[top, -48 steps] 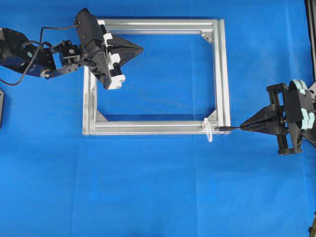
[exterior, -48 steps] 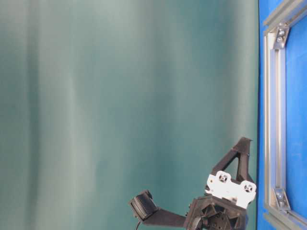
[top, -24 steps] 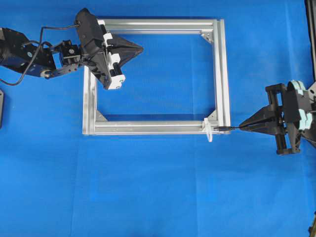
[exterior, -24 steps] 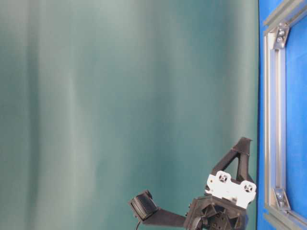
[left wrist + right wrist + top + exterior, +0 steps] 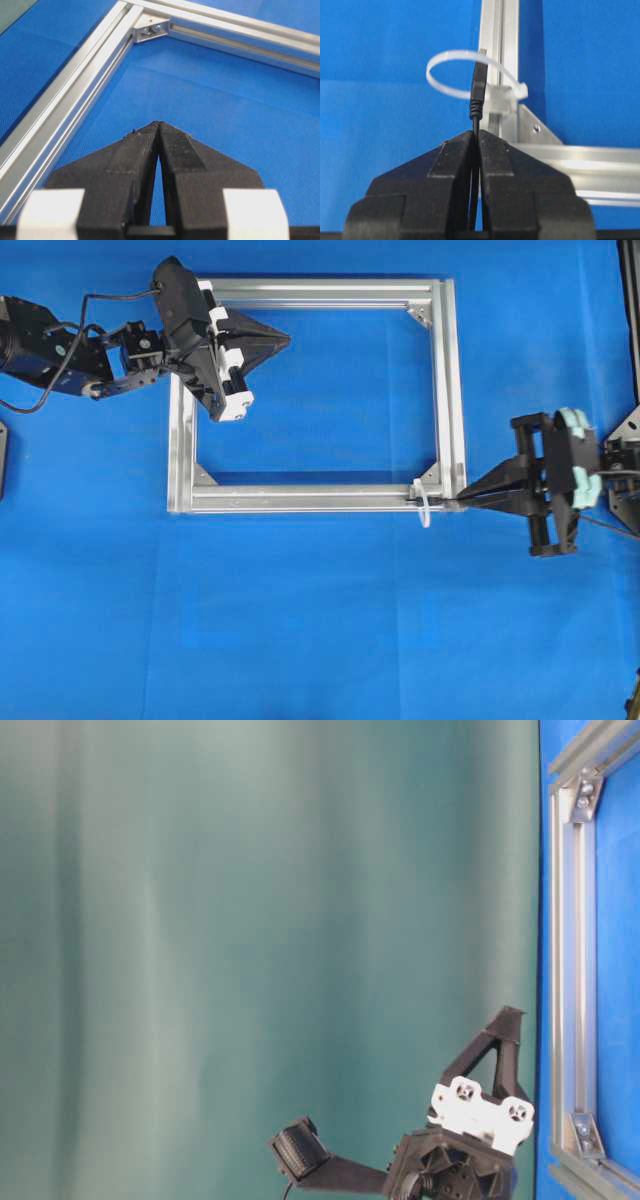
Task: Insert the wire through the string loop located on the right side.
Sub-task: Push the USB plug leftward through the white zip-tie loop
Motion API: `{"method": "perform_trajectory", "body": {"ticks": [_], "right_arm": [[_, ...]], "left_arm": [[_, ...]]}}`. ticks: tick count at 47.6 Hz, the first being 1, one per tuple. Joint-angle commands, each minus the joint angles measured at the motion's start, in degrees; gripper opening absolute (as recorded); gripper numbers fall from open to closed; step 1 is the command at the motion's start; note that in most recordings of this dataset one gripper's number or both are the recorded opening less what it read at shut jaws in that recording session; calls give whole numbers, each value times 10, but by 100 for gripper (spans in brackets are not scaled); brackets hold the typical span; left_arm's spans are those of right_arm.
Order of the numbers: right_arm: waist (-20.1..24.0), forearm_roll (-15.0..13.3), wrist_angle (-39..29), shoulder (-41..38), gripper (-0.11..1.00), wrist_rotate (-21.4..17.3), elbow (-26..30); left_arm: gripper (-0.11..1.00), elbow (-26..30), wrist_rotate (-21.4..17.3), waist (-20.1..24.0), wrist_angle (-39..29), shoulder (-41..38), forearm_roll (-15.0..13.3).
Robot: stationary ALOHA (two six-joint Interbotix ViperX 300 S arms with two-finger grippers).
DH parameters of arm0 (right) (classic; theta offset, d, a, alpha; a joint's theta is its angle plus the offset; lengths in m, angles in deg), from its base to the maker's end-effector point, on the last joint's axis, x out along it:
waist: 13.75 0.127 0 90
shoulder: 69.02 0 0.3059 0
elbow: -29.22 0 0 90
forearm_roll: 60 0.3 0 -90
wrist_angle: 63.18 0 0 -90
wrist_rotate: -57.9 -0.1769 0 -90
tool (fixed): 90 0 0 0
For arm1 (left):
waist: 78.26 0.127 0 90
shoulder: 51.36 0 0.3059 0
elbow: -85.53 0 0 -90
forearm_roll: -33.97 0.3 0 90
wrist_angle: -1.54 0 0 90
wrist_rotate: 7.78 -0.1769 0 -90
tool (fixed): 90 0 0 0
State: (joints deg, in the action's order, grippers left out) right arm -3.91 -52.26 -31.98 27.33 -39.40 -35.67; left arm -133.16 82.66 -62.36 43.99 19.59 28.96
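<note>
Hovering over the frame's [image 5: 315, 498] far-left corner, near the bench's [image 5: 320, 620] far-left part: left gripper [image 5: 283, 339], fingers [image 5: 150, 137] clenched on nothing, tips pressed together above bare blue. Taking no part in the threading, by the look of it.

Standing off the frame's near-right corner: the loop [image 5: 470, 75], whitish, tied to the bar and arching out toward the bench's near edge. Poking into it from the right: the wire [image 5: 478, 87], its plug tip reaching the loop's far band in the right wrist view, though whether fully through cannot be told. Running back from the plug, the thin black lead pinched straight between the right gripper's [image 5: 470, 500] fingers [image 5: 455, 155], clenched on the wire just behind the plug.

Step in hand, judging by this: the insertion itself, tip entering the loop. Next move calling for a level push leftward along the frame's near bar, keeping the plug centred in the loop so as not to snag the band or bend the lead, then likely a regrasp on the far side to draw it through.
</note>
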Motion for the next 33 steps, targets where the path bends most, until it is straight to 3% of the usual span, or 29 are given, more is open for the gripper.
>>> {"method": "perform_trajectory", "body": {"ticks": [1, 15, 33], "right_arm": [[-1, -2, 16, -19, -3, 1, 25], [-1, -1, 22, -68, -3, 1, 65], [-1, -1, 23, -72, -3, 1, 67]], "left_arm": [[0, 6, 0, -2, 4, 18, 3], [0, 5, 1, -2, 5, 18, 3], [0, 4, 4, -3, 6, 18, 3]]}}
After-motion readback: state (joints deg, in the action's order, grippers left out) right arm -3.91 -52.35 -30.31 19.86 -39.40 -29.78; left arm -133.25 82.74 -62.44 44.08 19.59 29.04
